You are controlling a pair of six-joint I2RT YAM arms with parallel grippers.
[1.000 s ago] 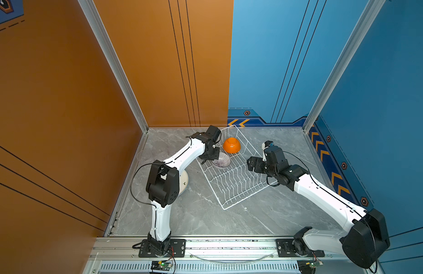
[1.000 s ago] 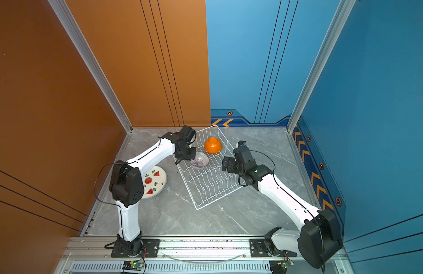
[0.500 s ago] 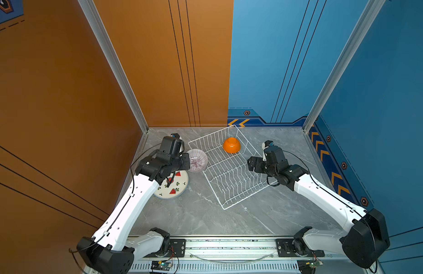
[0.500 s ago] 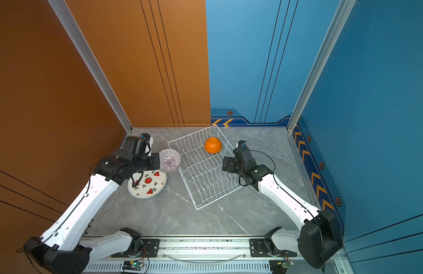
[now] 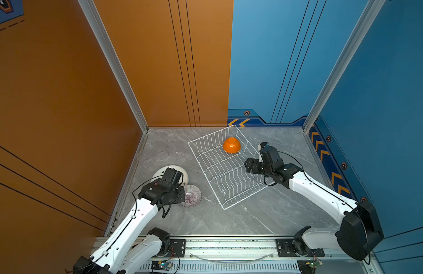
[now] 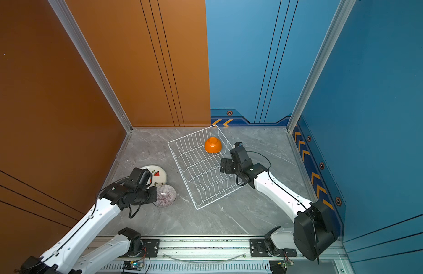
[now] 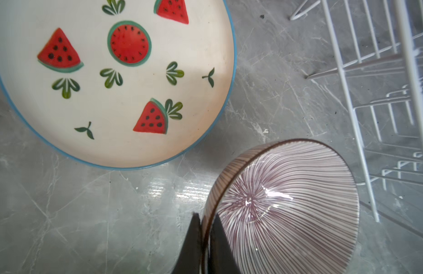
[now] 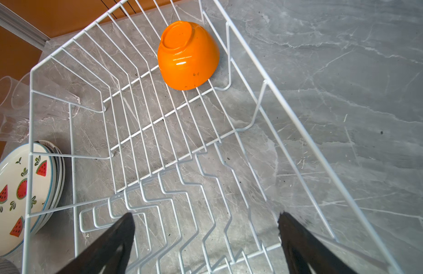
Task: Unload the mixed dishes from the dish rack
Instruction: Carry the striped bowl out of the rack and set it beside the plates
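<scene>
Along the surface's [image 5: 241, 220] left edge, left gripper [image 7: 204, 220]: is pinching the rim of the striped bowl [image 7: 281, 208], one finger inside and one outside.
Striped bowl: is hanging tilted, just beside the watermelon plate [image 7: 125, 83].
Watermelon plate: is lying face up on top of a plate stack.
Clear glasses [image 8: 18, 95]: are standing beyond the plates, toward the far left corner.
Right gripper [image 8: 206, 218]: is hovering spread wide and empty over the dish rack [image 8: 266, 81], at its pronged end.
Dish rack: is sitting skewed at mid-surface.
Orange bowl [image 8: 188, 55]: is resting upside down in the rack's far end.
</scene>
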